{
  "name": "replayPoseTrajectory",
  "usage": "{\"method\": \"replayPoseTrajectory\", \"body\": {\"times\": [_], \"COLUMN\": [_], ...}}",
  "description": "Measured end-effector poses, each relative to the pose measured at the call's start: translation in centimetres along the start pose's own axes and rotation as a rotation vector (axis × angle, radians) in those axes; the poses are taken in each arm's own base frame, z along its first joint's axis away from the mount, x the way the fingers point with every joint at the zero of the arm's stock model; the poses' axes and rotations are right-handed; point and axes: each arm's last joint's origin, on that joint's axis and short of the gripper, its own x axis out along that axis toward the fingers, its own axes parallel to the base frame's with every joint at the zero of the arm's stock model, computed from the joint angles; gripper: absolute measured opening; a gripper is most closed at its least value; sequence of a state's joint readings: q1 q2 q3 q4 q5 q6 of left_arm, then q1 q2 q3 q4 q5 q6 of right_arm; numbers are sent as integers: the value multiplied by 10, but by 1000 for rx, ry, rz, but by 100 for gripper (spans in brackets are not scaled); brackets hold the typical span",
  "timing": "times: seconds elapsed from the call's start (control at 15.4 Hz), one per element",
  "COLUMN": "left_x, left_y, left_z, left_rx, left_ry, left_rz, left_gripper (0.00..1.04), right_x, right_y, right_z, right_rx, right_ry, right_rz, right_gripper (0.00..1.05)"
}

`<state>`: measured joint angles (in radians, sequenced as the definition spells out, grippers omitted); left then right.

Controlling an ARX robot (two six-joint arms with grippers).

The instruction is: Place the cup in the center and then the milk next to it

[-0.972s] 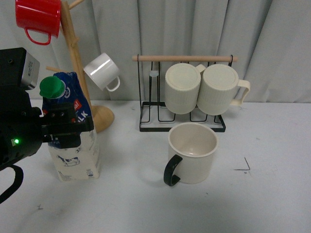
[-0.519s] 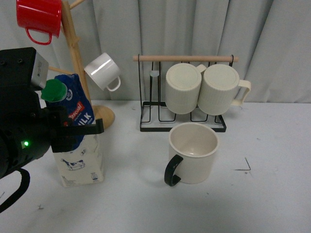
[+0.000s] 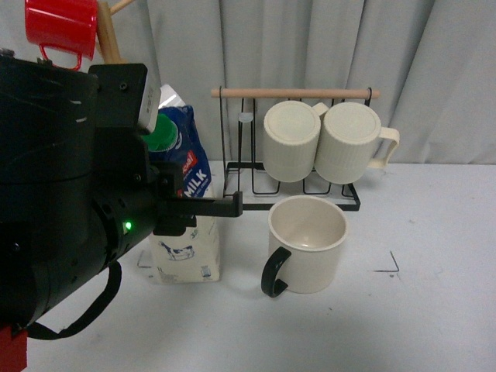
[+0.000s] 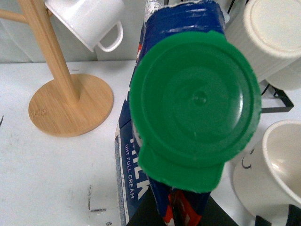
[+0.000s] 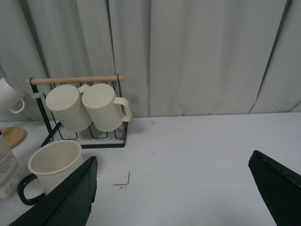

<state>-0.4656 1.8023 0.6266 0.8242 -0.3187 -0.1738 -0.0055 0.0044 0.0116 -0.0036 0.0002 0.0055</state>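
The cup (image 3: 307, 244), a wide cream mug with a black handle, stands on the white table in front of the wire rack; it also shows in both wrist views (image 4: 273, 169) (image 5: 54, 162). The milk (image 3: 186, 225), a blue and cream carton with a green cap (image 4: 197, 94), is upright just left of the cup with a small gap between them. My left gripper (image 3: 203, 206) is shut on the carton's upper part (image 4: 176, 214). I cannot tell whether its base touches the table. My right gripper (image 5: 174, 183) is open over bare table, to the right of the cup.
A wooden mug tree stands at back left on a round base (image 4: 70, 103), carrying a red mug (image 3: 60, 31) and a small white mug (image 4: 89, 19). Behind the cup, a black wire rack (image 3: 291, 198) holds two ribbed cream mugs (image 3: 292, 141) (image 3: 353, 143). A grey curtain hangs behind.
My left arm has carried the milk to the right, from the table's left side to just beside the cup. The cup has stayed put.
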Motion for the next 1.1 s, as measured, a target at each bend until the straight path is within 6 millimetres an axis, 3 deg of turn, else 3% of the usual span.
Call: {"method": "replayPoseTrajectory", "body": {"times": [0.19, 0.45, 0.65, 0.71, 0.84, 1.1], "left_x": [3, -12, -74, -82, -96, -131], "left_y": [-6, -10, 9, 11, 42, 79], "left_z": [-8, 5, 15, 19, 2, -3], "left_rx": [27, 19, 29, 21, 28, 25], "left_ry": [10, -20, -121, -260, -289, -313], "left_rz": [-1, -97, -253, -180, 92, 120], "left_gripper": [4, 49, 85, 85, 62, 11], "right_x": [0, 0, 0, 0, 0, 0], "right_y": [0, 0, 0, 0, 0, 0], "right_z": [0, 0, 0, 0, 0, 0], "right_rx": [0, 0, 0, 0, 0, 0], "right_ry": [0, 0, 0, -1, 0, 0], "right_rz": [0, 0, 0, 0, 0, 0], "right_gripper": [98, 98, 98, 98, 98, 98]}}
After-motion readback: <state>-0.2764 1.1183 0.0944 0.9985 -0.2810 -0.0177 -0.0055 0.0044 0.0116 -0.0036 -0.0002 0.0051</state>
